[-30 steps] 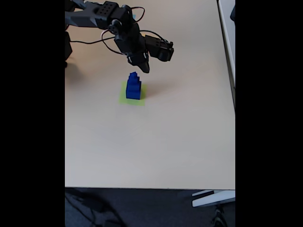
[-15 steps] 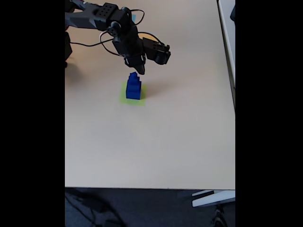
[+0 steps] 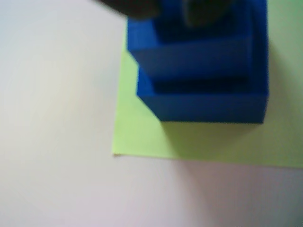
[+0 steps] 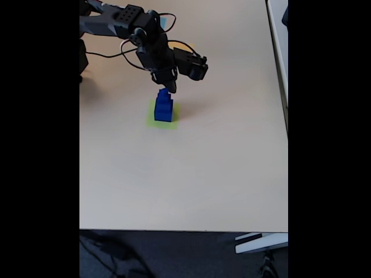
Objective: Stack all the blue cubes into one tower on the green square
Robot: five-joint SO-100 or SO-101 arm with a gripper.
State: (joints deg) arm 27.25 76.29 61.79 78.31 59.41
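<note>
In the fixed view, a pale beige table (image 4: 185,174) takes most of the picture, with a dark floor below its near edge and a white piece of furniture at the right border. Slightly left of the middle of the table lies the green square (image 4: 152,120), flat on the surface. On it stands the tower (image 4: 163,107) of blue cubes, wider at the bottom and narrower at the top, in steps. The black arm (image 4: 124,23) comes in from the upper left corner, with cables looping beside it. The gripper (image 4: 168,87) points down and its tip is just above the top of the tower, maybe touching it; I cannot tell from here. I also cannot tell if the fingers are apart or together, because they are small and dark.

In the wrist view, the light table (image 3: 57,118) fills the left and the lower part. The green square (image 3: 142,137) shows its left edge and near corner, and the tower (image 3: 203,85) sits on it, seen from above as blue steps, one inside the other. The picture is blurred. At the top edge there are dark shapes over the upper cube, probably parts of the gripper, but their position is not clear.
</note>
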